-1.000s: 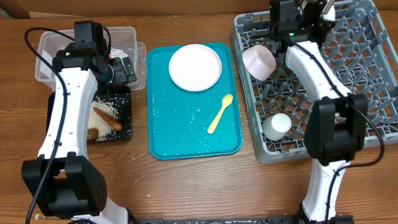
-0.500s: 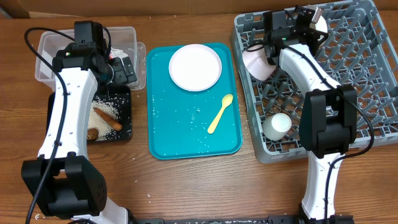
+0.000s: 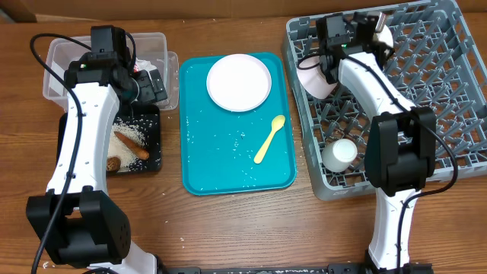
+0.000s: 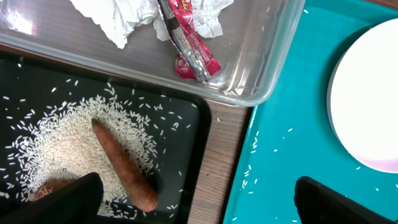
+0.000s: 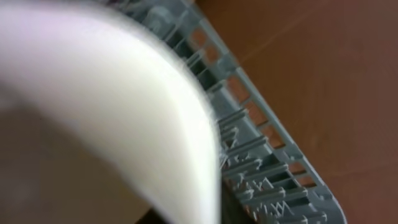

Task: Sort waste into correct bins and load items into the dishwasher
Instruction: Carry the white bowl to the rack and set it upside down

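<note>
Rice [image 4: 62,143] lies in black tray [image 4: 189,155]; left tool [image 4: 199,200] gapes empty, right tool [image 3: 369,32] grips a bowl [image 5: 112,93].

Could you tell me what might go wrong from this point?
The white bowl in the right gripper hangs close to the tilted bowl in the rack; setting it down could knock the two together. The spoon lies flat on the teal tray among loose rice grains, so a grasp may slip.
</note>
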Controlling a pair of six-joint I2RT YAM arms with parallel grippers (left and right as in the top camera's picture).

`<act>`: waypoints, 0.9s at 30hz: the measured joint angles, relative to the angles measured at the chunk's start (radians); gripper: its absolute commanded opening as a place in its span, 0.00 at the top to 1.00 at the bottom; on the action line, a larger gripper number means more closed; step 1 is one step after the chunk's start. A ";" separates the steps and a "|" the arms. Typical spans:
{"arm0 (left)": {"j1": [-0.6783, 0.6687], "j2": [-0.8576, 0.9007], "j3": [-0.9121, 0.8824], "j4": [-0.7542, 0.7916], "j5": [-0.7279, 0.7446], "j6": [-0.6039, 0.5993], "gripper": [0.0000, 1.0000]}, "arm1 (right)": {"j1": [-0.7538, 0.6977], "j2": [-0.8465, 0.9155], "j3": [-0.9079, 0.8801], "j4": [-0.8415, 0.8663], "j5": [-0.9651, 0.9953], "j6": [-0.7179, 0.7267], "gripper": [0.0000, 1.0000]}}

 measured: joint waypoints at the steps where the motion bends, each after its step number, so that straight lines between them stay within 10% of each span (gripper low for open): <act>1: 0.000 0.000 0.000 0.000 0.000 0.000 0.00 | 0.004 0.001 -0.003 -0.017 -0.016 -0.002 0.75; 14: 0.000 0.000 0.000 0.000 0.000 0.000 0.00 | 0.112 0.004 -0.008 -0.111 -0.073 -0.022 0.26; 27: 0.000 0.000 0.000 0.000 0.000 0.000 0.00 | 0.161 -0.164 0.011 -0.200 -0.330 -0.019 0.19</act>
